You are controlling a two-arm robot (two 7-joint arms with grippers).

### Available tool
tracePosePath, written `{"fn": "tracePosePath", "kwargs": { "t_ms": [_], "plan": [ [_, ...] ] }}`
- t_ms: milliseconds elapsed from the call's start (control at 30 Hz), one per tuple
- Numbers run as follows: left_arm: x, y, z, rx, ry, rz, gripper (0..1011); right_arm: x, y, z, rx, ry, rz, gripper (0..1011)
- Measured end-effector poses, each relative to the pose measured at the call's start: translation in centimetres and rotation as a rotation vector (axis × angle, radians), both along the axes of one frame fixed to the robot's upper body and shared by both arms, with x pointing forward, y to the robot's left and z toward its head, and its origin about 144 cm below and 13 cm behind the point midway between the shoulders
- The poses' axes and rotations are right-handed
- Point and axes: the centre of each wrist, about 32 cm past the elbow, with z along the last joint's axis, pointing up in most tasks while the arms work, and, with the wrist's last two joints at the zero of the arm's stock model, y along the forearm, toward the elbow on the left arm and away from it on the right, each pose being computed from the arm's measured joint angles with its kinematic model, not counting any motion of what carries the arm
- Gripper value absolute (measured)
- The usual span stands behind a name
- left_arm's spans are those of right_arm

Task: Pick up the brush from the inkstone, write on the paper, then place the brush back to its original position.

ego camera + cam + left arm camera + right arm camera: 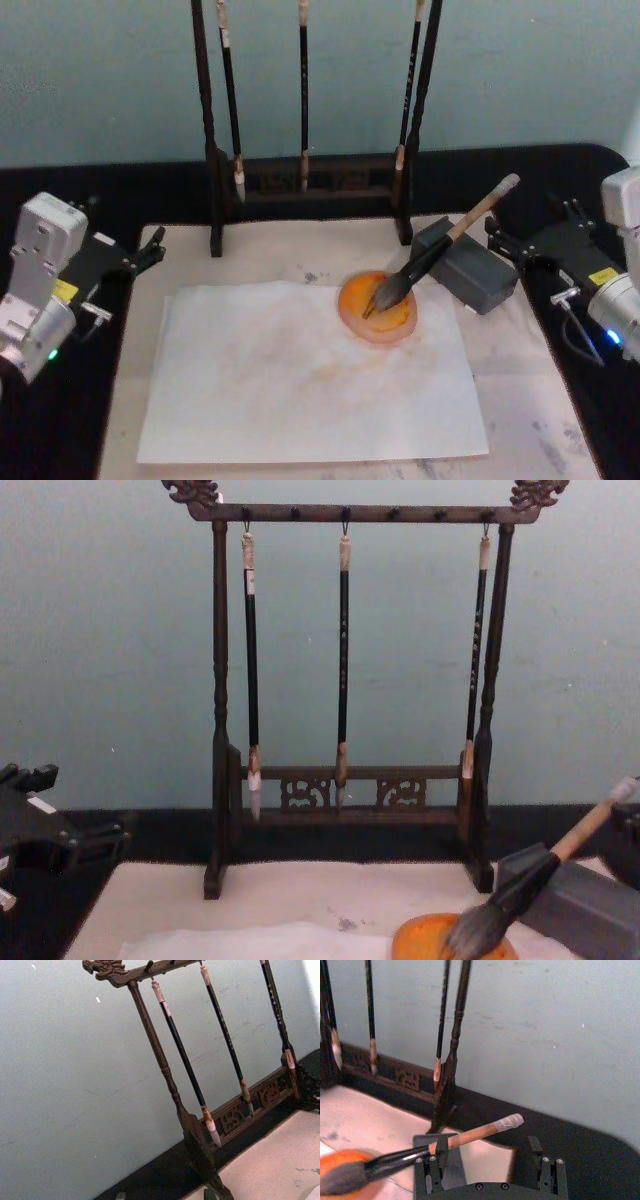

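Black right gripper (497,243) gapes near the brush (446,242).

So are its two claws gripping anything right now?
The left gripper is open, holding nothing.
The right gripper is open, holding nothing.

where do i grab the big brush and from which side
Grip the tan handle of the brush, above the black ferrule, coming from the robot's right: it slopes up off the inkstone toward the open right gripper, bristles in the orange dish.
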Motion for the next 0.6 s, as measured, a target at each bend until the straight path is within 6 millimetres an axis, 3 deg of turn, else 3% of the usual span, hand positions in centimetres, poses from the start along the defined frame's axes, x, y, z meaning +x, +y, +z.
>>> {"fn": "tracePosePath", "kwargs": {
  "t_ms": [367,600],
  "plan": [
    [0.0,0.0,0.0,0.0,0.0,0.0,1010,0.5,-1.2,0.8,0.363,0.185,0.015,1000],
    [0.0,0.0,0.0,0.0,0.0,0.0,1010,0.8,-1.5,0.8,0.49,0.277,0.019,1000]
  ]
}}
